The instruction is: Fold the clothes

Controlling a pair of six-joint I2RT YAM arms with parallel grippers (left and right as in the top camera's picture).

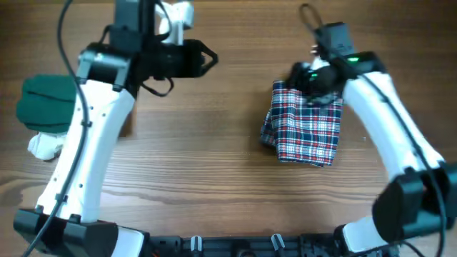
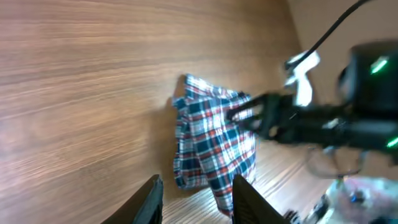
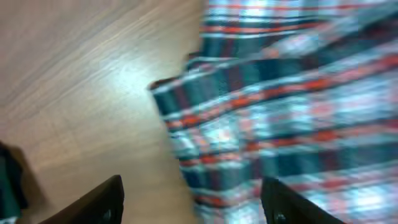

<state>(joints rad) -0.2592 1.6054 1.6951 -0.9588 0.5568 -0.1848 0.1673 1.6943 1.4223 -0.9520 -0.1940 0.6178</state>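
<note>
Your left hand (image 1: 209,58) (image 2: 198,180) stands open, jaws parted with nothing between them, held off the desk (image 1: 214,157). The plaid cloth (image 1: 307,125) (image 2: 211,143) (image 3: 280,112) lies well apart from it, out ahead of its fingers, bunched and partly folded over itself on the desk. Your right hand (image 1: 300,77) (image 3: 191,186) is over the far edge of that cloth, jaws spread wide and gripping nothing; the cloth fills the view under and ahead of it. The right wrist view is blurred, so you cannot tell whether the fingers touch the fabric. A green cloth (image 1: 46,103) and a white cloth (image 1: 44,146) lie together well behind your left hand, on the outer side of its arm.
</note>
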